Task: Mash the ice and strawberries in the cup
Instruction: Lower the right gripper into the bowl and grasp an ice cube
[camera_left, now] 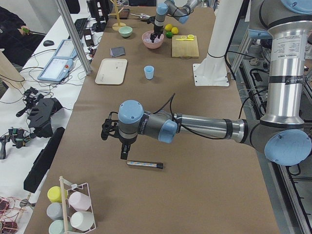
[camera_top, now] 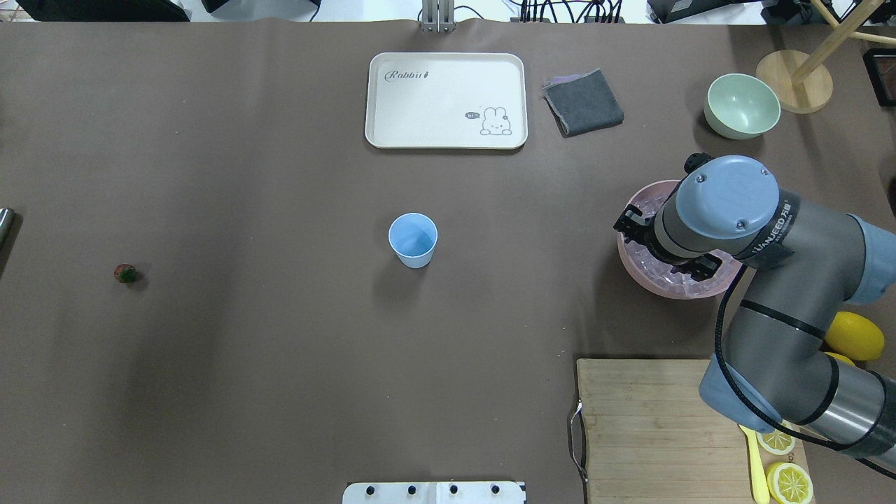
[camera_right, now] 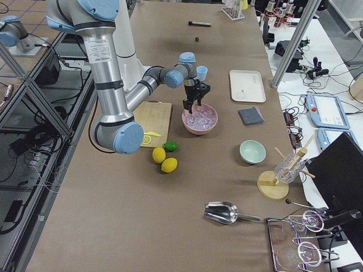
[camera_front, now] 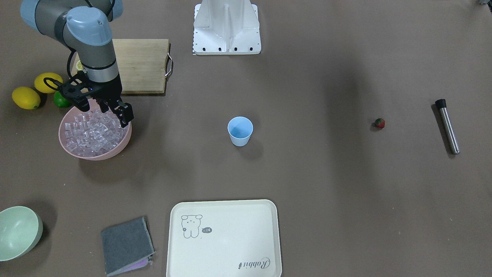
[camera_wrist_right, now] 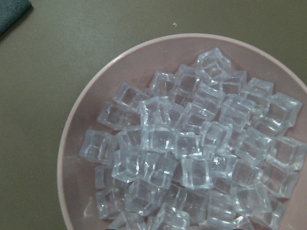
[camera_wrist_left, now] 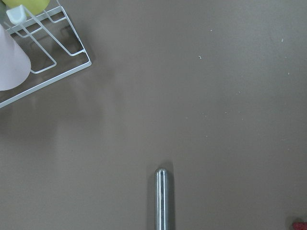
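Observation:
The light-blue cup [camera_front: 240, 130] stands upright and looks empty at the table's middle; it also shows in the overhead view [camera_top: 413, 240]. The ice [camera_front: 92, 130] fills a pink bowl [camera_front: 96, 156] and fills the right wrist view [camera_wrist_right: 192, 153]. My right gripper [camera_front: 103, 109] hangs open just above the ice, holding nothing. The tiny strawberry [camera_front: 379, 123] lies alone on the table, far from the cup. My left gripper [camera_left: 123, 151] hovers above a steel muddler [camera_left: 145, 165]; it is open. The muddler [camera_wrist_left: 161, 199] also shows in the left wrist view.
A cream tray [camera_front: 223, 238], a grey cloth [camera_front: 127, 246] and a pale green bowl [camera_front: 19, 232] lie on the far side. A cutting board [camera_front: 142, 65], lemons [camera_front: 26, 98] and a lime [camera_front: 59, 100] sit behind the pink bowl. A cup rack [camera_left: 73, 209] stands near the muddler.

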